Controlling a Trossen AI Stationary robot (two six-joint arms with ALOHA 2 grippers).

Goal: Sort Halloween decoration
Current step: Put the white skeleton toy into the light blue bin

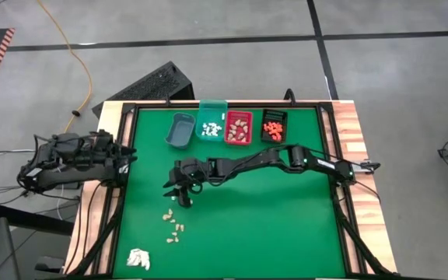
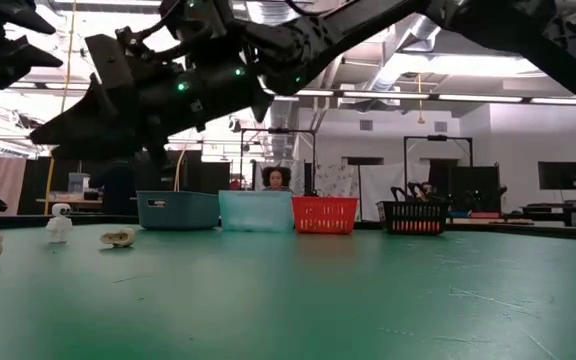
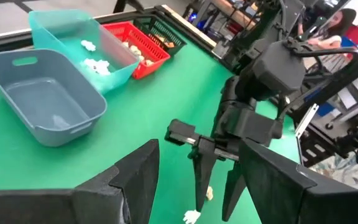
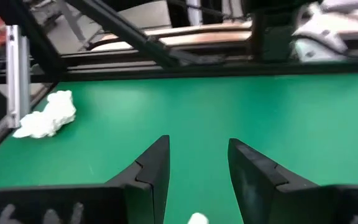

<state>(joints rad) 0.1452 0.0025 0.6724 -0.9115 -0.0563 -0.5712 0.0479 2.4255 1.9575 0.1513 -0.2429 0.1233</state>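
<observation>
Tiny Halloween decoration pieces lie loose on the green mat: a beige cluster [image 1: 173, 225] and a white piece [image 1: 183, 204]. More sit sorted in the teal bin [image 1: 211, 124], red bin [image 1: 238, 127] and black bin [image 1: 273, 124]. My right gripper [image 1: 179, 194] hangs open well above the mat at centre left, fingers slanting down. The white piece [image 4: 196, 218] lies on the mat below and between its fingertips, apart from them. My left gripper [image 1: 131, 152] waits open at the mat's left edge, holding nothing.
An empty grey bin [image 1: 181, 130] stands left of the teal one in the far row. A white papery wad [image 1: 138, 258] lies near the mat's near left corner. A black frame [image 1: 329, 155] borders the mat. Bare green mat spreads right of my right gripper.
</observation>
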